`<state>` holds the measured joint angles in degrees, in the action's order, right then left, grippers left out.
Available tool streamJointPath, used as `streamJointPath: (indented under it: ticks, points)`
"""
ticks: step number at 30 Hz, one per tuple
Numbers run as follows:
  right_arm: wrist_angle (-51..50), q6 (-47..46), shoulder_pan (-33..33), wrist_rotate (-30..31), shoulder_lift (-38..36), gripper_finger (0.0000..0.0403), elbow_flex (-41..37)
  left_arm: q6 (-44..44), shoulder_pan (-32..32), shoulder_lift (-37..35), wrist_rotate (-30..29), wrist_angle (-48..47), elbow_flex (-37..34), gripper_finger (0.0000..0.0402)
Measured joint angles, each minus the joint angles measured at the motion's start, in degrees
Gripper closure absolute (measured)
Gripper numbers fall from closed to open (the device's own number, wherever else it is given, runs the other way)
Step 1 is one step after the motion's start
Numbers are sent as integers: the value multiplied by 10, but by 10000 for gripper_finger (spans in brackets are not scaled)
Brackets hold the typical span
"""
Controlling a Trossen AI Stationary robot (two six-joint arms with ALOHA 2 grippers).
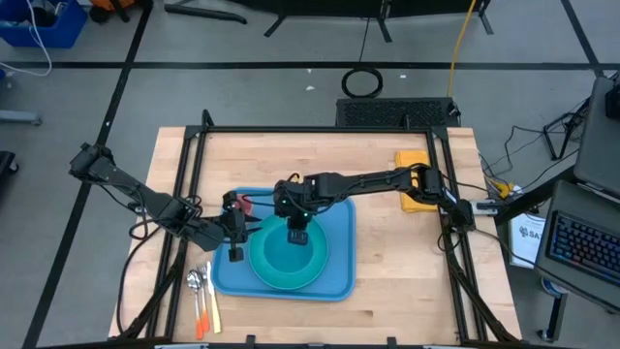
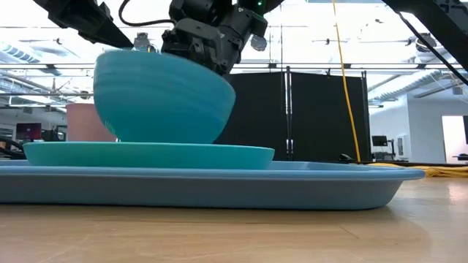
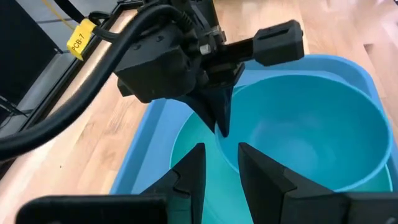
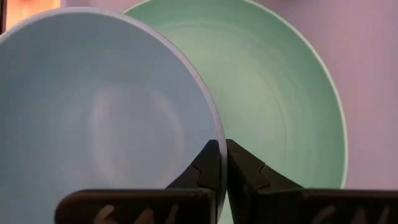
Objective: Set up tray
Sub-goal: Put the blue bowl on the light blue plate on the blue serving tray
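The large blue tray [image 1: 334, 218] [image 2: 292, 183] lies flat on the wooden table. A round cyan plate [image 1: 276, 271] [image 2: 248, 155] [image 4: 280, 106] lies on it. The blue bowl [image 2: 164, 98] [image 3: 311, 124] [image 4: 93, 124] stands slightly tilted over the plate, its base down at the level of the plate's rim. My right gripper [image 1: 296, 233] [image 4: 221, 158] is above the plate, shut on the bowl. My left gripper [image 1: 235, 233] [image 3: 221, 165] hovers open over the tray's left edge, fingers pointing at the bowl without touching it. My right gripper pinches the bowl's rim [image 4: 214, 134] [image 3: 219, 124] on its far side, one finger inside the bowl and one outside. The fingers come from above, pointing down. The bowl sits slightly tilted, its base low in the plate; whether it rests there I cannot tell.
A spoon, a fork and orange-handled cutlery [image 1: 201, 296] lie on the table left of the tray. A yellow object [image 1: 415, 179] sits near the table's far right. Black frame rails [image 1: 194, 165] run along the table's sides. Bare wood [image 1: 407, 271] lies right of the tray.
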<state>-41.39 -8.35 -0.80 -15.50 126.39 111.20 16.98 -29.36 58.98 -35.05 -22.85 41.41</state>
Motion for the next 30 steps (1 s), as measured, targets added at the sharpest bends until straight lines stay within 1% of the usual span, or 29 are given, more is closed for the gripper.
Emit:
streamJointPath:
  ticks: [8, 20, 23, 30]
  points:
    - [3, -2, -1, 0, 0, 399, -26, 0, 0, 0, 0, 0, 0, 304]
    - [14, -21, -12, -13, 0, 396, -26, 0, 0, 0, 0, 0, 0, 304]
    - [13, -21, -11, -13, 0, 379, -26, 0, 0, 0, 0, -1, 0, 304]
    - [32, -26, -11, -13, 0, 316, -26, 0, 0, 0, 0, -1, 0, 304]
